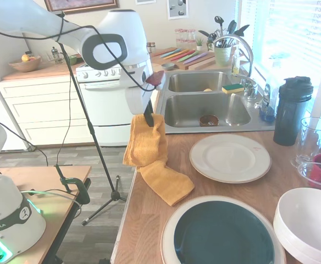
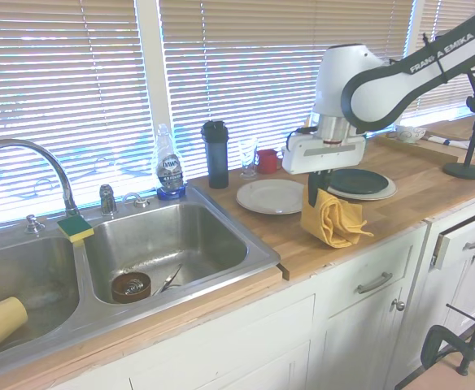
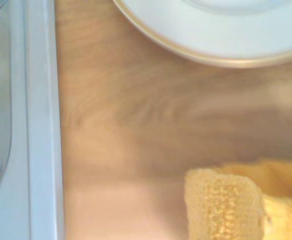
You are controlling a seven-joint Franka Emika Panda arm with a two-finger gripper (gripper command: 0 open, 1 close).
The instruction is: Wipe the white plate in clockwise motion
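The white plate lies flat on the wooden counter between the sink and the dark-centred plate. My gripper is shut on a yellow-orange cloth. The cloth hangs from the fingers and its lower end drapes on the counter near the front edge. The gripper hangs above the counter, apart from the white plate and nearer the counter's front edge than it.
A larger plate with a dark green centre and stacked white bowls lie beside the white plate. A double steel sink borders the counter. A dark bottle, glasses and a red cup stand by the window.
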